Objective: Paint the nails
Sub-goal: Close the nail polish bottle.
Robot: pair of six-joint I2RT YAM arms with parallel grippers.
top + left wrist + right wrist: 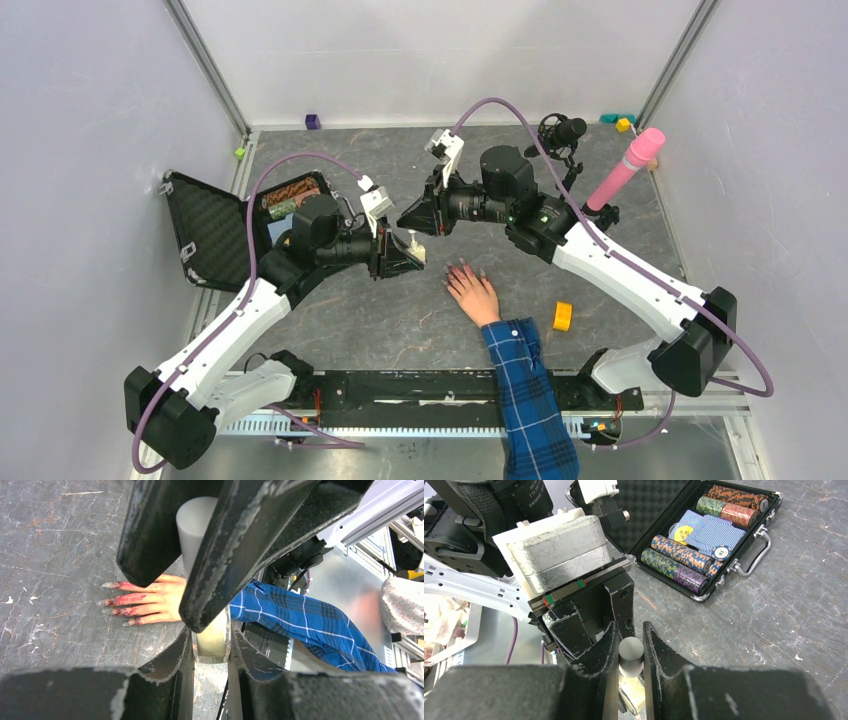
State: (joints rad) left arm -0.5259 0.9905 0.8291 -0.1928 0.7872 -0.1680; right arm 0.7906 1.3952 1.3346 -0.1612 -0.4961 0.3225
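Left gripper (211, 633) pinching a small pale bottle (212, 647) by its body, holding it above the tabletop (380, 320). Right gripper (630, 642) meets it from the opposite side, fingers pressed onto the grey cap (631, 656) at the bottle's top. Whether the cap is seated or already free cannot be told, since a black finger hides the joint. Hand (472, 291) lies palm down on the tabletop just right of the bottle, blue plaid sleeve (525, 390) running back toward the near edge between the two arm bases. Nails (110, 585) point away from the sleeve, toward the far-left. In the left wrist view they look pale greyish, with red smears along the fingers. The nails lie near the bottle but below it; neither gripper touches the hand. Open black case of poker chips (704, 535) sits at far left. Yellow tape roll (562, 316) lies right of the hand.
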